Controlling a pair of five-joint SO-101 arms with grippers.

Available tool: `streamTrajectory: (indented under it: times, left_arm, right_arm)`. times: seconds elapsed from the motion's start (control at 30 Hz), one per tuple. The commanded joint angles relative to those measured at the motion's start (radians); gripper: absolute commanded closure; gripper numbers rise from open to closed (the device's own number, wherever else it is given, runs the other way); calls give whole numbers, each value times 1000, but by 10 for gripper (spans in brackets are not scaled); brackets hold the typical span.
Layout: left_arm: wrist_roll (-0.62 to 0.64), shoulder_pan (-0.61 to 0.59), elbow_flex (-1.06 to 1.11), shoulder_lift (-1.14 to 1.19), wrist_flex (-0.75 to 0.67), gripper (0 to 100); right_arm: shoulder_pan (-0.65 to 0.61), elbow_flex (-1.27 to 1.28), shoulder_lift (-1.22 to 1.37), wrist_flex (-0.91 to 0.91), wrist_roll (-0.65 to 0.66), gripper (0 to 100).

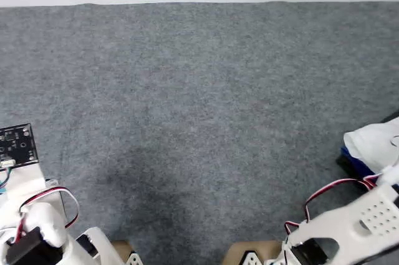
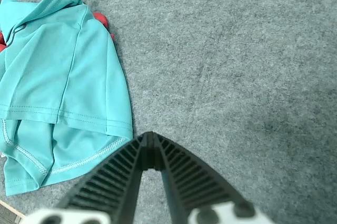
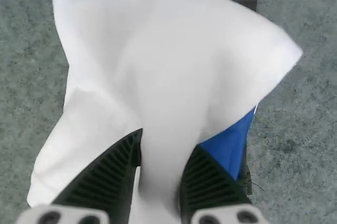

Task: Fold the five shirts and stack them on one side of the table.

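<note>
**Right gripper pinching the white shirt at the table's 3 o'clock edge**

One white shirt, bunched and creased, sits at the 3 o'clock edge of the grey felt table. It lies on one blue shirt, and its long axis cannot be told. The right gripper pinches a fold of it. One teal shirt lies rumpled over one red garment, its stitched hem toward the left gripper, whose fingers are pressed together.

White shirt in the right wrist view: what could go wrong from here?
1. The right gripper pinches the white shirt at a bunched fold; lifting may leave it crumpled, not spread.
2. The blue shirt lies directly underneath and could drag along.
3. The left gripper is shut beside the teal shirt, not ready to help.
</note>
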Motion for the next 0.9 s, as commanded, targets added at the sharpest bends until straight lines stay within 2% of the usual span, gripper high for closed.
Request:
streamTrajectory:
  times: [0.0,0.13,0.3,0.37,0.57,0.73,0.87]
  left_arm:
    - [-11,6,-4,-3,-18,998]
    - [-11,6,-4,-3,-18,998]
    - [-32,6,-1,-3,-18,998]
    - [-51,6,7,-3,-18,998]
    - [-61,6,15,-3,-29,998]
    - [-63,6,15,-3,-28,998]
    - [-63,6,15,-3,-29,998]
  right_arm:
    - [27,-9,16,5,11,990]
    - [54,-9,74,5,11,966]
    - [84,-14,81,5,3,759]
    - [87,-15,54,4,5,720]
    - [64,-15,-68,19,3,721]
    - [-18,-15,-122,114,0,731]
    - [-50,-15,-131,142,2,876]
